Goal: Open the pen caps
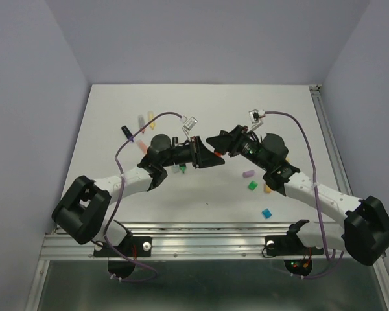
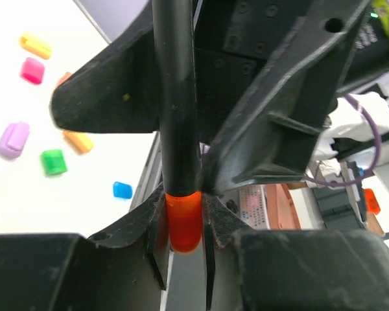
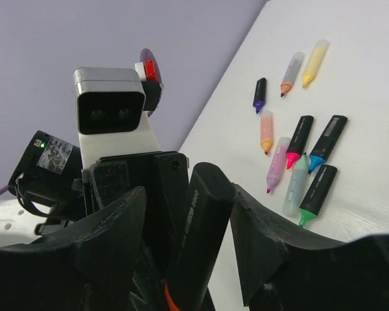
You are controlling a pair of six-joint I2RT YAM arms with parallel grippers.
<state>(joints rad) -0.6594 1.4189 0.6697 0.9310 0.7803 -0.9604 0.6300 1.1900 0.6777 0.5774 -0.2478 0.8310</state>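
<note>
White table under lavender walls. Above its middle, left gripper pinched on orange cap, right gripper closing round same pen's black barrel. Far left, uncapped pens; beside right arm, loose caps.

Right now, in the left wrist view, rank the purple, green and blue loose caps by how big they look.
1. purple cap, largest
2. green cap
3. blue cap, smallest
They sit at differing depths in this view, so their true sizes may differ less than they appear to.
</note>
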